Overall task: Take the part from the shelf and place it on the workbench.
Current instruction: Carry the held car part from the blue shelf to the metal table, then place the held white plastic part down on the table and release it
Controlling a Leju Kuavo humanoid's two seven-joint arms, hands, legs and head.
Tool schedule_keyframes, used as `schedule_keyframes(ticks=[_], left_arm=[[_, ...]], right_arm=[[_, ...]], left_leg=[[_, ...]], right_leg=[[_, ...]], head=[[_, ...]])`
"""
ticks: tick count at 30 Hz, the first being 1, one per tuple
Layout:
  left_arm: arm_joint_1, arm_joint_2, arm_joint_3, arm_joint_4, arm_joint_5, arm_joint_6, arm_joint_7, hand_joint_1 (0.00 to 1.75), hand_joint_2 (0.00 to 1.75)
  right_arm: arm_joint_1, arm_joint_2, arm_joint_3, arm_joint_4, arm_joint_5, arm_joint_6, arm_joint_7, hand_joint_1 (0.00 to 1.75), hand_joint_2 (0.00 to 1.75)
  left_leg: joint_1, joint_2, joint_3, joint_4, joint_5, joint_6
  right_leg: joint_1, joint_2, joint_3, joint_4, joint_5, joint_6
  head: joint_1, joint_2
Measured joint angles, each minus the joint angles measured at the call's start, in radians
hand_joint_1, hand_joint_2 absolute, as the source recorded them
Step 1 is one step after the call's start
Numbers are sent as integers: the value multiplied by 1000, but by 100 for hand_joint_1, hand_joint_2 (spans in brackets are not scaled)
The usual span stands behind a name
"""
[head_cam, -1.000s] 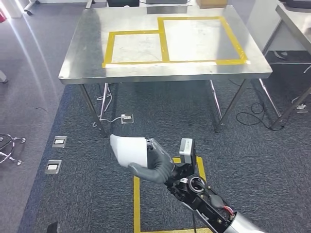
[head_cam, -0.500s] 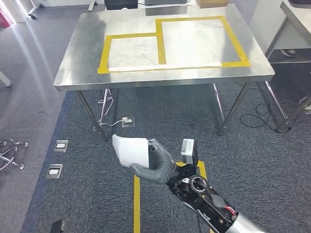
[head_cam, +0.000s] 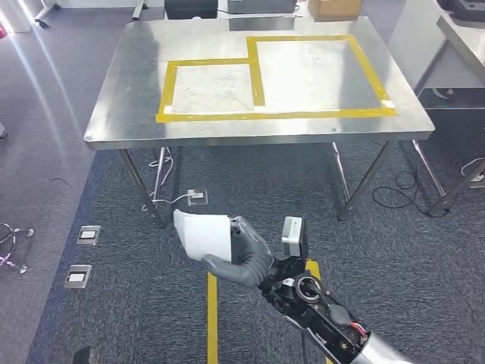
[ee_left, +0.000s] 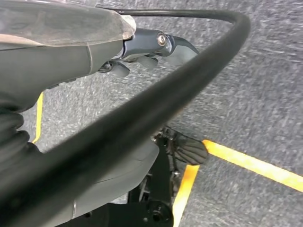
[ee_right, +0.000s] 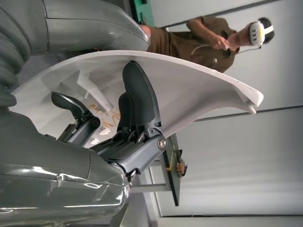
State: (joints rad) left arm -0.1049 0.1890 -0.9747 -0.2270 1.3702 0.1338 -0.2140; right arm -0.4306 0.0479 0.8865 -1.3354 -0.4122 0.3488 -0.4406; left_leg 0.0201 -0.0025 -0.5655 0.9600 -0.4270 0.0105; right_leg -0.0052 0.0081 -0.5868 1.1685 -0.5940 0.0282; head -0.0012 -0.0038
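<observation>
Right hand (head_cam: 243,254) clasps white part (head_cam: 203,233), fingers wrapped round it, well short of workbench (head_cam: 131,83). Carry step: keep part level, clear near edge, aim for taped yellow outlines (head_cam: 255,76). Left hand (ee_left: 150,52): empty.

Silver arm (head_cam: 377,350), dark grey fingers (head_cam: 243,267)

The workbench (head_cam: 114,114) is bare brushed metal, its top dully glossy and scuffed, marked with smooth yellow tape (head_cam: 258,83), and it stands on rough, matt grey carpet (head_cam: 411,258). The part (head_cam: 200,233) looks like smooth matt white plastic. The right hand (head_cam: 243,254) holding it has matt, rubbery grey fingers (ee_right: 137,97), and a glossy silver arm shell (head_cam: 377,353) sits behind it.
</observation>
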Motion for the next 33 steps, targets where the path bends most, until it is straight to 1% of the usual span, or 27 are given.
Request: schedule_keyframes(ticks=[1, 2, 3, 4, 5, 6, 7, 8, 11, 12, 13, 14, 16, 17, 18, 19, 20, 21, 22, 23, 26, 27, 28, 29, 31, 32, 33], left_arm=[[0, 0, 0, 0, -3, -1, -1, 0, 175], [1, 0, 0, 0, -5, -2, -1, 0, 175], [1, 0, 0, 0, -6, -2, -1, 0, 175], [1, 0, 0, 0, -7, -2, -1, 0, 175], [2, 0, 0, 0, -7, -3, -1, 0, 175], [1, -1, 0, 0, -7, -3, -1, 0, 175], [0, -2, 0, 0, -8, -4, -1, 0, 175], [-1, -2, 0, 0, -8, -4, -1, 0, 175], [-2, -1, 0, 0, -8, -5, -1, 0, 175], [-2, -1, 0, 0, -8, -5, -1, 0, 175], [-3, -1, 0, 0, -8, -5, -1, 0, 175], [-4, -1, 0, 0, -8, -5, -1, 0, 175], [-3, -1, 0, 0, -8, -5, -1, 0, 175], [-1, -1, 0, 0, -8, -5, -1, 0, 175], [1, -1, 0, 0, -7, -5, -1, 0, 175], [2, 0, 0, 0, -7, -5, -1, 0, 175], [2, 0, 0, 0, -6, -5, -1, 0, 175], [2, 1, 0, 0, -6, -5, -1, 0, 175], [1, 2, 0, 0, -6, -5, -1, 0, 175], [0, 2, 0, 0, -6, -4, -1, 0, 175], [0, 0, 0, 0, -2, -4, 0, 0, 175], [0, 0, 0, 0, 0, -2, 1, 0, 175], [0, -1, 0, 0, 3, -1, 2, 0, 175], [0, -1, 0, 0, 5, 0, 2, 0, 175], [0, -1, 1, 0, 8, 3, 2, 0, 175], [1, 0, 1, 0, 10, 3, 2, 0, 175], [1, 0, 2, 0, 11, 4, 2, 0, 175]], right_arm=[[3, 0, 0, 0, 1, -3, 0, 175, 175], [7, -1, -1, 0, 3, -5, 0, 175, 175], [9, -1, -1, 0, 3, -5, 1, 175, 175], [10, -1, -2, -1, 4, -5, 1, 175, 175], [11, -1, -3, -1, 4, -6, 1, 175, 175], [11, -2, -4, -1, 4, -6, 0, 175, 175], [11, -2, -5, -2, 4, -6, 1, 175, 175], [11, -3, -6, -2, 4, -7, 1, 175, 175], [15, -3, -10, -8, 4, -8, 1, 175, 175], [15, -3, -12, -10, 5, -7, 1, 175, 175], [15, -3, -14, -12, 5, -7, 1, 175, 175], [15, -3, -14, -13, 5, -6, 1, 175, 175], [17, -3, -14, -14, 5, -6, 3, 175, 175], [19, -3, -14, -14, 6, -6, 4, 175, 175], [20, -3, -14, -14, 7, -7, 5, 175, 175], [20, -3, -14, -14, 7, -6, 6, 175, 175], [21, -3, -14, -15, 8, -6, 6, 175, 175], [20, -3, -14, -15, 9, -6, 6, 175, 175], [20, -3, -14, -16, 9, -5, 7, 175, 175], [19, -3, -14, -16, 9, -5, 7, 175, 175], [16, -3, -14, -17, 10, -1, 7, 175, 175], [15, -3, -14, -17, 11, 1, 7, 175, 175], [13, -3, -14, -17, 11, 3, 6, 175, 175], [12, -3, -14, -17, 12, 4, 6, 175, 175], [13, -3, -14, -16, 12, 5, 6, 175, 175], [15, -3, -14, -15, 12, 6, 6, 175, 175], [16, -3, -14, -14, 12, 6, 6, 175, 175]], left_leg=[[-1, 0, 7, 0, -6, 1], [-2, -1, 15, 0, -13, 2], [-3, -2, 25, 0, -21, 1], [-3, -4, 38, 0, -29, -1], [-3, -5, 50, 0, -39, -3], [-5, -6, 59, 0, -47, -7], [-6, -6, 64, 0, -53, -11], [-6, -6, 65, 0, -56, -16], [-4, -4, 68, -2, -63, -32], [-3, -3, 62, 14, -72, -37], [-3, -3, 44, 54, -89, -42], [-2, -2, 9, 115, -111, -46], [-1, -2, -82, 251, -145, -51], [-1, -2, -115, 285, -139, -53], [-1, -2, -128, 278, -112, -53], [-1, -2, -121, 233, -66, -52], [-1, -2, -100, 161, -15, -50], [-3, -2, -75, 93, 20, -47], [-5, -1, -54, 41, 36, -42], [-8, -1, -41, 11, 37, -36], [-7, -2, -26, -3, 18, -19], [-4, -2, -19, -6, 14, -13], [-1, -1, -10, -8, 10, -8], [-1, 0, -3, -10, 5, -3], [-1, 0, 11, -9, -8, 2], [-1, -1, 20, -9, -15, 2], [-1, -2, 31, -9, -23, 0]], right_leg=[[-1, 0, -40, 62, -15, 1], [-2, 0, -67, 94, -10, 0], [-2, -1, -75, 83, 19, -1], [-2, -1, -63, 31, 66, -5], [-1, -1, -41, -41, 117, -10], [3, 0, -17, -104, 154, -16], [5, 0, 4, -154, 173, -22], [9, 0, 15, -178, 174, -27], [10, 5, 31, -199, 164, -37], [7, 5, 38, -207, 164, -42], [4, 3, 47, -215, 163, -46], [3, 1, 54, -219, 160, -50], [3, -1, 62, -221, 152, -56], [4, 0, 68, -221, 147, -58], [4, 1, 75, -221, 141, -58], [4, 3, 84, -221, 134, -56], [4, 4, 93, -221, 126, -54], [6, 4, 98, -220, 117, -50], [8, 5, 101, -220, 109, -45], [10, 5, 101, -220, 103, -40], [11, 4, 108, -219, 87, -25], [10, 3, 104, -200, 75, -19], [9, 2, 87, -157, 55, -13], [6, 1, 55, -92, 29, -9], [2, 0, -33, 55, -16, -4], [0, 0, -66, 96, -15, -2], [-1, 0, -80, 96, 8, -2]], head=[[5, 0], [9, 0], [13, 0], [18, 0], [22, 0], [25, 0], [29, 0], [30, 0], [29, 0], [25, 0], [19, 0], [12, 0], [0, 0], [-4, 0], [-9, 0], [-14, 0], [-19, 0], [-24, 0], [-27, 0], [-27, 0], [-21, 0], [-17, 0], [-12, 0], [-7, 0], [4, 0], [7, 0], [12, 0]])
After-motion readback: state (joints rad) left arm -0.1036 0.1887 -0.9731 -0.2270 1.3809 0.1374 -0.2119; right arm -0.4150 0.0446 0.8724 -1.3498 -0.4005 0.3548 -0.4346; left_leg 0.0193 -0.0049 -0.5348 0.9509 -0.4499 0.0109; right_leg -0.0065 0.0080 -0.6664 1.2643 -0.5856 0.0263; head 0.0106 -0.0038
